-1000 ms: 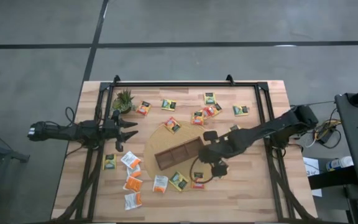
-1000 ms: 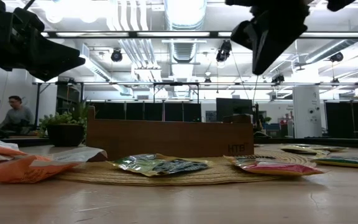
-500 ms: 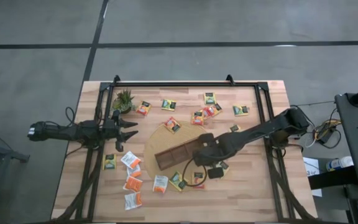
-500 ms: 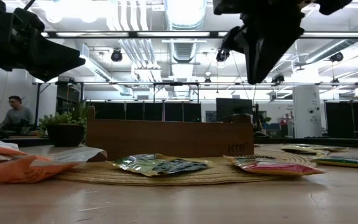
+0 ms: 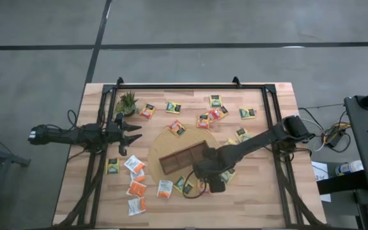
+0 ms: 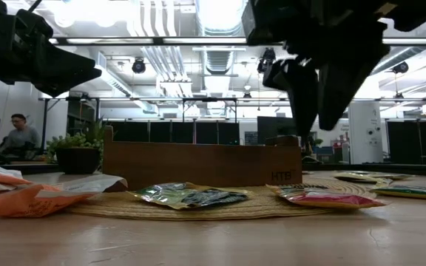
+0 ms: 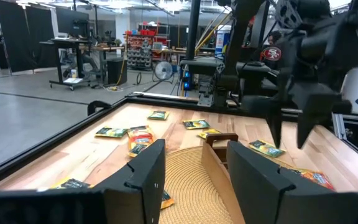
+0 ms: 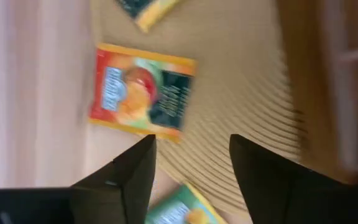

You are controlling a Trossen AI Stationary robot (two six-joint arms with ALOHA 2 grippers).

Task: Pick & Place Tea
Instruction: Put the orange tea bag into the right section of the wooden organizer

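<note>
Sachets of tea lie scattered over the tabletop (image 5: 260, 191) around the tray (image 5: 183, 159), which sits on a round woven mat (image 5: 161, 144). One orange sachet (image 8: 143, 90) with a dark panel lies directly below the right jaws, partly on the mat's edge and partly on bare wood; the right wrist view shows it flat and free of the fingers. A yellow sachet (image 5: 185, 185) lies just beside it to the left, and a white-and-orange one (image 5: 164, 188) next to that. More white-and-orange sachets (image 5: 135, 164) cluster near the front left. A further loose row runs along the far side: one orange (image 5: 148, 111) by the plant (image 5: 127, 102), a yellow-and-dark one (image 5: 173, 107), an orange group (image 5: 211, 115), and another yellow one (image 5: 247, 113). One orange sachet (image 5: 177, 128) rests on the mat behind the tray.

In the low view two sachets, a green-black one (image 6: 189, 196) and a reddish one (image 6: 322, 198), lie flat on the mat in front of the tray's wall.

The right gripper (image 5: 212, 179) hangs above the mat's front edge, close to the tray's near corner; its jaws stand apart and hold nothing. The left gripper (image 5: 135, 133) waits over the left side of the tabletop, pointing at the mat, jaws spread and empty.

A person (image 6: 21, 136) sits in the room beyond.
</note>
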